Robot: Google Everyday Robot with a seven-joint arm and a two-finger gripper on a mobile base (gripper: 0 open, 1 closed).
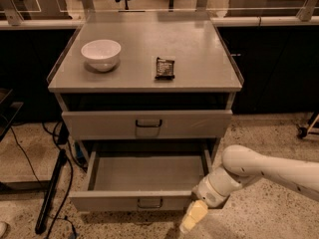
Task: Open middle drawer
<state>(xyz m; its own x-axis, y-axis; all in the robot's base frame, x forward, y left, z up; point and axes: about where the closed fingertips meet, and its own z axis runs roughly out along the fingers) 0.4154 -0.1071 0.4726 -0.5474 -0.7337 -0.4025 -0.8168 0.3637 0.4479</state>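
Gripper (194, 216): our cream-coloured gripper hangs low at the right front corner of the open drawer, apart from any handle. We cannot tell whether it is wide or narrow, and we see nothing held in it.
upper drawer front (84, 124): grey flat panel with a dark loop handle, up and to the left of the gripper. It looks shut, as far as we can tell.
white ceramic bowl (101, 54): on the grey cabinet top (199, 44), far up and left of the gripper, and no part of this job.
middle drawer (112, 201): grey flat-fronted drawer just left of the gripper, standing well out from the cabinet. Its wide shallow grey tray is open to view with nothing showing inside.
small dark loop handle (150, 202): centred on the middle drawer's front, a little left of the gripper and free of it.
dark foil snack packet (165, 67): on the cabinet top, up and slightly left of the gripper, right of the bowl.
white rounded robot arm (259, 167): reaches in from the right edge, up and right of the gripper it carries.
done: we judge the opening itself finished, since most of the tray is exposed.
left: at most a last bit of travel, if the runners allow it, and drawing the gripper clear of the drawer's corner.
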